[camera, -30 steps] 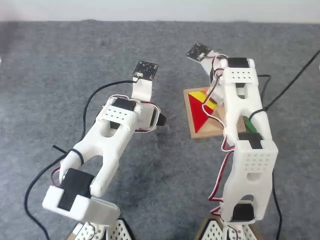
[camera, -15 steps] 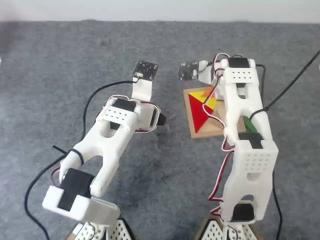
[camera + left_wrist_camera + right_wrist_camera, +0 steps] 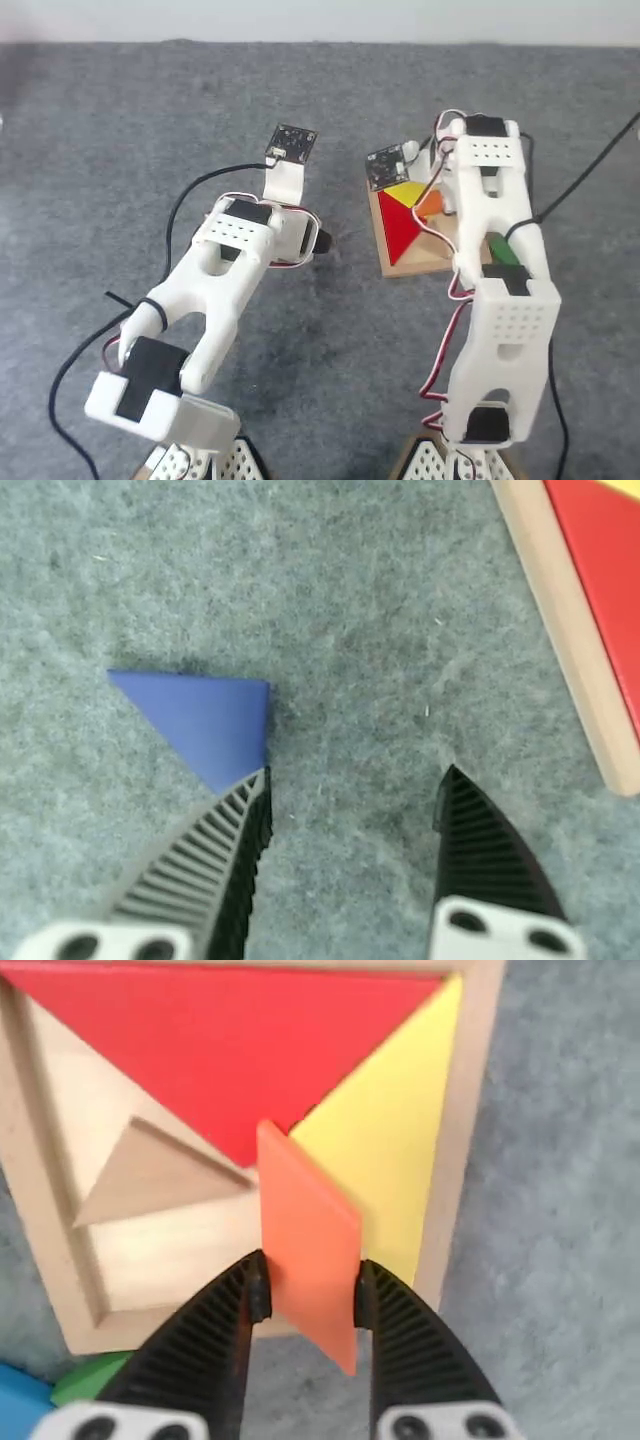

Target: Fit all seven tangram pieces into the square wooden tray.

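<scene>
Since a second ago, the right arm (image 3: 490,250) has turned its wrist, almost in place, over the upper part of the tray (image 3: 378,235); the left arm (image 3: 225,270) has stayed put. The right claw (image 3: 310,1285) is closed on a flat orange piece (image 3: 305,1250), pinching two opposite edges so that its broad face is turned up, tilted, above the tray, its far end at the seam where the red triangle (image 3: 230,1050) and yellow triangle (image 3: 400,1160) meet. Both large triangles lie flat in the tray, and a smaller pale wooden triangle (image 3: 150,1175) lies on the bare floor beside the red one. The tray sits right of centre in the high view, partly under the right arm. A green piece (image 3: 100,1375) lies on the grey table (image 3: 120,150) just outside the tray's rim. The left claw (image 3: 354,780) is spread open and holds nothing; one fingertip sits at the corner of a blue triangle (image 3: 205,720) lying flat on the table, apart from the tray.
</scene>
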